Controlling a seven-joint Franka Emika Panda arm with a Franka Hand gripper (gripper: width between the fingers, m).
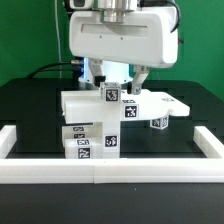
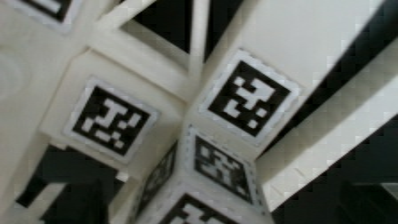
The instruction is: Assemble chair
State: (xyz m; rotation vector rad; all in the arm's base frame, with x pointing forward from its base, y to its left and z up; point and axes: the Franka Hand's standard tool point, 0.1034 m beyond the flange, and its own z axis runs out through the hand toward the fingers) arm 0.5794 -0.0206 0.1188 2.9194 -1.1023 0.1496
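The partly built white chair (image 1: 95, 125) stands in the middle of the black table, made of blocky pieces with black-and-white tags. A flat plate (image 1: 165, 102) juts toward the exterior view's right, with a short tagged leg (image 1: 158, 122) under it. My gripper (image 1: 119, 78) hangs straight down over the chair's top tagged block (image 1: 112, 94). Its fingers (image 1: 98, 72) stand wide apart on either side of that block, open and not pressing it. In the wrist view, tagged white faces (image 2: 240, 100) fill the picture, and my gripper (image 2: 210, 198) shows only as dark fingertips (image 2: 57, 185) at the edges.
A low white rail (image 1: 100, 172) borders the black table (image 1: 35, 105) along the front and both sides. The arm's large white hand housing (image 1: 125, 35) hides part of the green wall above the chair. A green wall stands at the back.
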